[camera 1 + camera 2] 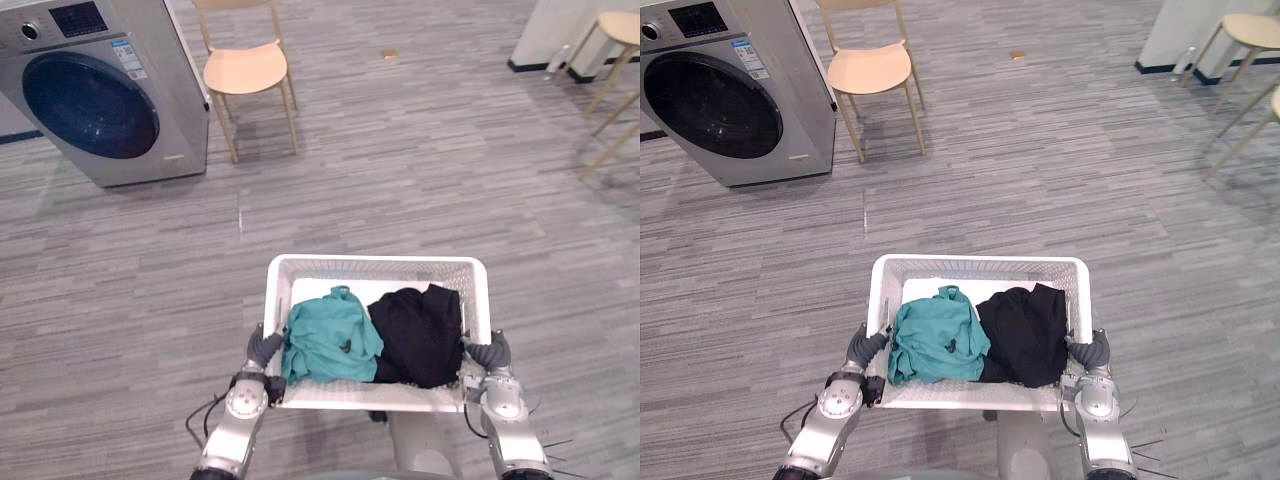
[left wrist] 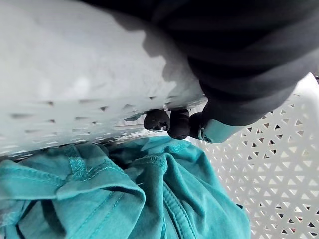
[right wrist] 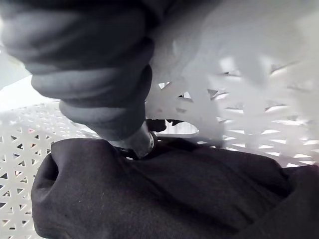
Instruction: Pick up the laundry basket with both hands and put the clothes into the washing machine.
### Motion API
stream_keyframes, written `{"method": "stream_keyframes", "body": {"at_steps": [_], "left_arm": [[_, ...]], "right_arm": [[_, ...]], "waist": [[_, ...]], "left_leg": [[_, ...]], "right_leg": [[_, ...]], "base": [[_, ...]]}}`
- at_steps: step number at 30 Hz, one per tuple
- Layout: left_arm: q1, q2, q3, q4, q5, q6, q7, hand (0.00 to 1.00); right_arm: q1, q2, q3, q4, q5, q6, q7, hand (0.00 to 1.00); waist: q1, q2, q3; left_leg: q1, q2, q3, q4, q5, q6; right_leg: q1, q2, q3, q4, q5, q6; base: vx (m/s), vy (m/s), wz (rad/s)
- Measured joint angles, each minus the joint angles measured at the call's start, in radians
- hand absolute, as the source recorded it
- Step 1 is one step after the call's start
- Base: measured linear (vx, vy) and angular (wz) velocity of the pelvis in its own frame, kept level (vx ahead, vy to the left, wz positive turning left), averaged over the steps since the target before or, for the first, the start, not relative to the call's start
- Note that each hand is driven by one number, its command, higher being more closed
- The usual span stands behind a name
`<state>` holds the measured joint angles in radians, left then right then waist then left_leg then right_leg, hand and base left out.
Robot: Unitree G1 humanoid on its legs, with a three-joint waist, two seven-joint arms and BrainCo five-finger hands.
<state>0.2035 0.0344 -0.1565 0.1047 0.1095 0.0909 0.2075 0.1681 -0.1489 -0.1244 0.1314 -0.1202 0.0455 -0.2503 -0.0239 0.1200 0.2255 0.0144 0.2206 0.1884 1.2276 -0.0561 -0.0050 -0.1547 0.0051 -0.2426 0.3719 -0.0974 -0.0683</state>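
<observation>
- The left robot hand [image 1: 263,349] sits at the left end wall of the laundry basket [image 1: 375,264]. Its dark fingertips [image 2: 158,121] hook through the handle slot in the perforated white wall, so it is clamped on the basket.
- The right robot hand [image 1: 491,352] sits at the opposite end wall. In its wrist view a silver finger [image 3: 141,142] reaches into the slot there, so it too is closed on the basket.
- The laundry basket is a white rectangular tub with lattice sides, held between the two hands close in front of the robot.
- A teal garment [image 1: 331,338] lies crumpled in the left half of the basket, just under the left fingertips.
- A black garment [image 1: 419,335] lies bunched in the right half, touching the teal one along the middle and pressed against the right wall.
- The washing machine [image 1: 100,92] stands far off to the front left on the grey striped floor [image 1: 400,170], well apart from the basket. Its round dark door is closed.
- A pale wooden chair [image 1: 246,68] stands just beside the machine's right side.
- Pale stools [image 1: 618,30] stand by the far right wall.
- A small brownish scrap [image 1: 389,53] lies on the floor beyond the chair.
</observation>
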Motion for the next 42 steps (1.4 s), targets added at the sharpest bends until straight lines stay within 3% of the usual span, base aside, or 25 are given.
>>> {"method": "stream_keyframes", "body": {"at_steps": [2, 5, 7, 8, 9, 11, 13, 15, 17, 18, 22, 23, 24, 26, 27, 29, 30, 31, 32, 33, 35, 38, 40, 41, 42], "left_arm": [[0.013, 0.004, 0.002, -0.020, -0.012, -0.023, 0.010, 1.00], [0.013, 0.004, 0.009, -0.025, -0.017, -0.034, 0.010, 1.00], [0.017, 0.001, 0.009, -0.026, -0.015, -0.034, 0.005, 1.00], [0.030, -0.001, 0.009, -0.027, -0.013, -0.031, -0.006, 1.00], [0.034, 0.008, 0.019, -0.025, -0.006, -0.019, -0.004, 1.00], [0.031, 0.006, 0.022, -0.027, 0.001, -0.009, -0.007, 1.00], [0.043, 0.001, 0.021, -0.029, 0.002, -0.006, -0.009, 1.00], [0.041, 0.012, 0.016, -0.026, 0.003, -0.004, -0.010, 1.00], [0.045, 0.025, 0.012, -0.016, 0.006, 0.018, -0.008, 1.00], [0.049, 0.032, 0.007, -0.015, 0.010, 0.019, -0.008, 1.00], [-0.014, 0.061, -0.007, 0.017, 0.010, 0.018, -0.007, 1.00], [-0.039, 0.062, -0.014, 0.043, 0.010, 0.018, -0.010, 1.00], [-0.042, 0.063, -0.017, 0.057, 0.010, 0.018, -0.011, 1.00], [-0.034, 0.060, -0.027, 0.071, 0.010, 0.018, -0.010, 1.00], [-0.037, 0.041, -0.029, 0.088, 0.011, 0.017, -0.010, 1.00], [-0.057, 0.023, -0.027, 0.091, 0.012, 0.019, -0.012, 1.00], [-0.054, 0.003, -0.025, 0.103, 0.019, 0.017, -0.011, 1.00], [-0.041, -0.001, -0.021, 0.099, 0.019, 0.017, -0.011, 1.00], [-0.011, -0.006, -0.017, 0.085, 0.020, 0.012, -0.009, 1.00], [0.013, -0.021, -0.005, 0.056, 0.019, 0.008, -0.009, 1.00], [0.013, -0.010, 0.005, 0.023, 0.019, 0.007, -0.010, 1.00], [0.018, -0.001, 0.007, 0.025, 0.016, -0.003, -0.011, 1.00], [0.012, -0.003, 0.005, 0.029, 0.017, -0.010, -0.013, 1.00], [0.009, -0.003, 0.001, 0.033, 0.017, -0.010, -0.013, 1.00], [0.011, -0.006, -0.014, 0.048, 0.017, -0.014, -0.015, 1.00]], "right_arm": [[-0.006, 0.000, 0.005, -0.035, 0.005, -0.001, -0.003, 1.00], [-0.027, -0.001, 0.006, -0.029, 0.005, -0.005, -0.006, 1.00], [-0.038, -0.008, 0.007, 0.010, 0.013, -0.009, -0.007, 1.00], [-0.048, -0.017, 0.010, 0.043, 0.015, -0.011, -0.007, 1.00], [-0.081, -0.003, 0.023, 0.100, 0.013, -0.006, -0.009, 1.00], [-0.098, -0.012, 0.025, 0.115, 0.013, 0.000, -0.004, 1.00], [-0.109, -0.014, 0.025, 0.135, 0.011, 0.001, 0.008, 1.00], [-0.117, -0.010, 0.020, 0.165, 0.001, 0.000, 0.012, 1.00], [-0.091, 0.008, 0.021, 0.175, -0.009, 0.000, 0.012, 1.00], [-0.082, 0.009, 0.023, 0.175, -0.009, 0.000, 0.013, 1.00], [-0.080, 0.014, 0.014, 0.167, -0.008, -0.005, 0.013, 1.00], [-0.079, 0.016, 0.001, 0.167, -0.007, -0.004, 0.013, 1.00], [-0.079, 0.015, -0.001, 0.167, -0.007, -0.002, 0.012, 1.00], [-0.060, 0.011, -0.001, 0.167, -0.007, 0.001, 0.012, 1.00], [-0.061, -0.003, -0.002, 0.169, -0.007, 0.004, 0.013, 1.00], [-0.071, -0.013, -0.012, 0.166, -0.008, 0.009, 0.013, 1.00], [-0.052, -0.024, -0.011, 0.157, -0.006, 0.002, 0.019, 1.00], [-0.048, -0.017, -0.011, 0.156, -0.006, 0.002, 0.021, 1.00], [-0.033, -0.008, -0.009, 0.129, -0.007, 0.004, 0.015, 1.00], [-0.029, -0.020, 0.000, 0.098, -0.007, 0.004, 0.015, 1.00], [-0.027, 0.002, 0.002, 0.070, -0.005, 0.004, 0.009, 1.00], [-0.031, 0.003, 0.004, 0.067, -0.005, 0.002, 0.012, 1.00], [-0.034, 0.002, -0.004, 0.070, -0.003, 0.002, 0.012, 1.00], [-0.033, 0.002, -0.007, 0.077, -0.001, 0.002, 0.011, 1.00], [-0.019, -0.007, -0.015, 0.083, 0.007, 0.000, 0.011, 1.00]], "waist": [[0.045, -0.018, 0.011], [0.082, -0.029, 0.017], [0.094, -0.034, 0.018], [0.096, -0.016, 0.011], [0.095, -0.057, 0.009], [0.097, -0.069, 0.003], [0.105, -0.071, 0.003], [0.104, -0.083, 0.003], [0.067, -0.084, -0.003], [0.058, -0.071, -0.011], [0.033, -0.060, -0.016], [0.024, -0.059, -0.014], [0.012, -0.067, -0.014], [0.007, -0.070, -0.022], [0.010, -0.013, -0.031], [0.001, -0.019, -0.023], [-0.021, -0.036, -0.013], [-0.010, -0.009, -0.028], [-0.014, -0.015, -0.023], [0.010, 0.044, -0.032], [0.042, 0.026, -0.021], [0.076, -0.037, -0.009], [0.086, -0.047, -0.003], [0.086, -0.054, 0.000], [0.082, -0.024, -0.014]], "left_leg": [[-0.151, 0.026, 0.010, 0.022, -0.099, 0.023], [-0.345, -0.007, 0.039, -0.289, -0.182, 0.026], [-0.353, -0.077, 0.031, -0.689, -0.119, -0.056], [-0.335, -0.083, 0.040, -0.867, 0.041, -0.052], [-0.314, -0.128, 0.077, -0.838, 0.018, 0.030], [-0.351, -0.139, 0.097, -0.731, -0.065, 0.076], [-0.324, -0.149, 0.124, -0.622, -0.191, 0.103], [-0.203, -0.207, 0.132, -0.672, -0.272, 0.095], [-0.025, -0.270, 0.109, -0.802, -0.275, 0.098], [0.042, -0.280, 0.088, -0.862, -0.275, 0.098], [0.208, -0.293, 0.013, -0.998, -0.280, 0.086], [0.241, -0.287, -0.006, -1.012, -0.287, 0.073], [0.285, -0.290, -0.021, -1.024, -0.299, 0.051], [0.360, -0.288, -0.053, -1.052, -0.308, 0.034], [0.386, -0.245, -0.066, -1.055, -0.306, 0.024], [0.389, -0.254, -0.080, -1.015, -0.188, -0.065], [0.394, -0.276, -0.086, -0.949, -0.097, -0.035], [0.384, -0.251, -0.070, -0.872, -0.083, -0.039], [0.301, -0.201, -0.030, -0.594, 0.021, -0.027], [0.170, -0.083, 0.006, -0.312, 0.077, -0.011], [0.013, 0.024, 0.057, -0.093, -0.047, 0.035], [-0.143, 0.023, 0.059, -0.238, -0.195, 0.018], [-0.206, -0.003, 0.049, -0.453, -0.202, -0.004], [-0.220, -0.018, 0.038, -0.530, -0.197, -0.010], [-0.199, -0.054, 0.004, -0.835, -0.018, -0.044]], "right_leg": [[0.126, -0.003, 0.026, -0.080, -0.025, 0.016], [0.285, -0.048, 0.042, -0.182, -0.067, 0.079], [0.364, -0.092, 0.046, -0.230, -0.107, 0.137], [0.423, -0.085, 0.060, -0.269, -0.136, 0.165], [0.466, -0.140, 0.085, -0.290, -0.142, 0.173], [0.473, -0.173, 0.109, -0.283, -0.114, 0.203], [0.458, -0.213, 0.154, -0.139, -0.095, 0.257], [0.267, -0.273, 0.229, 0.359, -0.038, 0.340], [0.120, -0.286, 0.200, 0.710, -0.063, 0.270], [0.074, -0.277, 0.150, 0.731, -0.092, 0.220], [-0.141, -0.205, -0.003, 0.484, -0.192, 0.133], [-0.192, -0.158, -0.003, 0.287, -0.151, 0.123], [-0.213, -0.119, 0.002, 0.057, -0.040, 0.108], [-0.211, -0.070, 0.035, -0.103, 0.200, 0.035], [-0.206, -0.043, 0.032, -0.076, 0.257, 0.018], [-0.252, -0.102, 0.025, 0.122, 0.142, -0.015], [-0.281, -0.138, -0.023, 0.276, 0.051, -0.022], [-0.243, -0.111, -0.058, 0.214, 0.057, -0.019], [-0.133, -0.081, -0.101, 0.113, -0.002, -0.051], [-0.072, -0.006, -0.106, 0.063, -0.021, -0.053], [0.018, 0.018, -0.095, 0.015, -0.060, -0.087], [0.167, -0.005, -0.062, -0.120, -0.039, -0.052], [0.232, -0.033, -0.057, -0.168, -0.039, -0.008], [0.242, -0.045, -0.058, -0.169, -0.044, 0.011], [0.262, -0.040, -0.046, -0.149, -0.086, 0.080]], "base": [[0.66, 0.039, -0.19], [0.64, 0.155, -0.08], [0.79, 0.305, -0.05], [0.82, 0.352, -0.14], [0.71, 0.304, -0.08], [0.65, 0.314, -0.01], [0.72, 0.402, -0.16], [0.56, 0.347, -0.09], [0.59, 0.240, 0.36], [0.63, 0.205, 0.40], [0.60, 0.111, 0.53], [0.59, 0.021, 0.79], [0.76, 0.001, 0.78], [0.79, -0.049, 0.47], [0.62, -0.051, 0.22], [0.81, -0.100, 0.50], [0.82, -0.198, 0.64], [0.60, -0.298, 0.33], [0.57, -0.193, -0.33], [0.57, -0.140, -0.32], [0.50, -0.027, -0.28], [0.50, 0.000, -0.23], [0.48, 0.133, -0.20], [0.48, 0.208, -0.08], [0.39, 0.204, 0.00]]}}
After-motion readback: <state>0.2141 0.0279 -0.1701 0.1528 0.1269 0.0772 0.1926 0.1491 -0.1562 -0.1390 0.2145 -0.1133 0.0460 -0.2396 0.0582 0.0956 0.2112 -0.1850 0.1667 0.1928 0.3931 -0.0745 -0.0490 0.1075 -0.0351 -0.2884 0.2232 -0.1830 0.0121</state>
